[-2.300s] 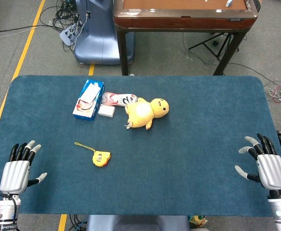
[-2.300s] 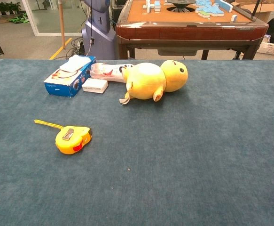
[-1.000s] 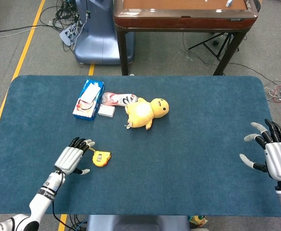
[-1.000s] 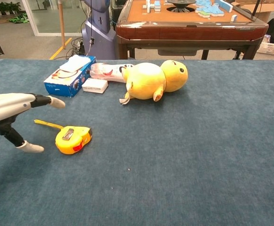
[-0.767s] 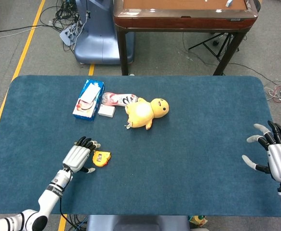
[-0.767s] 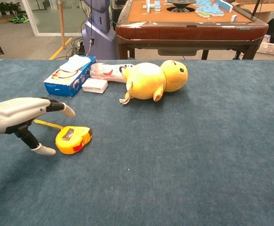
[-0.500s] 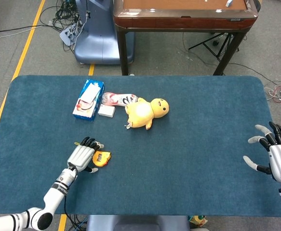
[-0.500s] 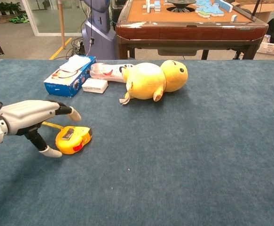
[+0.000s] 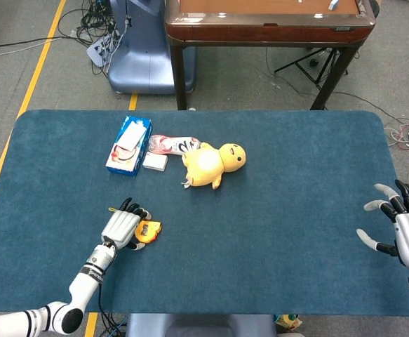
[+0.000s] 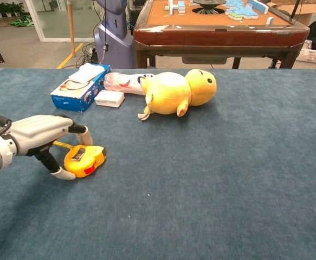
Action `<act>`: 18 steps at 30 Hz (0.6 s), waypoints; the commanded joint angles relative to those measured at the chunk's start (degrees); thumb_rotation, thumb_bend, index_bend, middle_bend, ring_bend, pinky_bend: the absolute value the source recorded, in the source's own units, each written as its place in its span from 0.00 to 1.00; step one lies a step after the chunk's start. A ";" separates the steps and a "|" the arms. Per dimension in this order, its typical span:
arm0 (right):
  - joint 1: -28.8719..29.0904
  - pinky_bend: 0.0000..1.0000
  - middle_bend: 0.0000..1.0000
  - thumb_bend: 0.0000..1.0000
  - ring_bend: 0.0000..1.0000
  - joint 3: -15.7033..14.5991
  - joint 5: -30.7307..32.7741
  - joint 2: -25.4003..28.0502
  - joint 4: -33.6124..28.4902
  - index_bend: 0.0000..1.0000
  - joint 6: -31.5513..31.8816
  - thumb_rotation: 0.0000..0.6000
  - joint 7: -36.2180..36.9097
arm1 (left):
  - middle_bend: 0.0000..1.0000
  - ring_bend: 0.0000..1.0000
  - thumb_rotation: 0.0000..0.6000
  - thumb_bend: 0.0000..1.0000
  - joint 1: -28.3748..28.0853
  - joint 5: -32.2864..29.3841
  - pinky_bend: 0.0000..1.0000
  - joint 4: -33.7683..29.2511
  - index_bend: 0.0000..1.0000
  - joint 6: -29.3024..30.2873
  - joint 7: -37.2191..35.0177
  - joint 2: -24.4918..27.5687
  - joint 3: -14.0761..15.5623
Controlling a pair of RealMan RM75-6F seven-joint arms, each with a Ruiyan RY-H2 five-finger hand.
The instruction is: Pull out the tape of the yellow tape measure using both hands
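Yellow tape measure (image 10: pixel 84 160) lies flat on the blue felt table (image 10: pixel 228 179), front-left area, w/ a short yellow strap/loop (image 9: pixel 113 209) trailing off to its left-rear. Red patch shows on its near face in chest view, grey clip on top.

Left hand (image 10: pixel 41 135) is right at the tape measure's left side: thumb tip sits low by the case's near-left edge, other fingers (image 10: pixel 83 133) curve over the top-left of the case. Fingers part-curled around it, not spread flat; can't tell if they actually touch or grip the case — case looks flat on the felt. In head view the same hand (image 9: pixel 122 228) covers the measure's left part, strap end sticking out left of the fingers.

Right hand (image 9: pixel 400 228) is far off at the table's right edge, well apart from the measure, only in head view. Fingers spread apart, thumb out to the side, holding nothing.

Other stuff on table, rear-left: yellow plush duck (image 10: pixel 178 92) lying on its side, head to the right; blue box (image 10: pixel 81 86) w/ white item on top; small white box (image 10: pixel 109 98) just beside the blue box; a red-white packet (image 10: pixel 122 82) between the boxes and the duck, touching the duck's back end. All well apart from the tape measure. Behind the table: brown wooden table (image 10: pixel 223 27), grey robot base (image 9: pixel 137 60) on the floor.
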 commanded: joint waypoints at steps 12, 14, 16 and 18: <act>0.22 0.00 0.19 0.26 0.04 -0.15 0.06 1.21 -2.75 0.42 -1.10 1.00 0.48 | 0.53 0.33 1.00 0.13 0.24 6.31 0.00 5.21 0.50 1.25 -14.43 -1.50 -0.18; 0.65 0.00 0.19 0.24 0.04 -0.34 0.23 1.97 -3.86 0.42 -2.39 1.00 0.69 | 0.55 0.35 1.00 0.13 0.41 8.21 0.00 6.39 0.52 2.05 -17.49 -1.53 -0.01; 1.33 0.00 0.19 0.23 0.04 -0.16 0.46 2.37 -5.03 0.42 -3.55 1.00 0.98 | 0.57 0.36 1.00 0.13 0.58 10.19 0.00 7.33 0.54 3.02 -20.74 -1.44 0.18; 2.09 0.00 0.19 0.23 0.04 0.09 0.48 2.54 -6.01 0.42 -4.56 1.00 1.29 | 0.58 0.36 1.00 0.13 0.65 11.56 0.01 7.61 0.55 3.75 -23.52 -1.20 0.13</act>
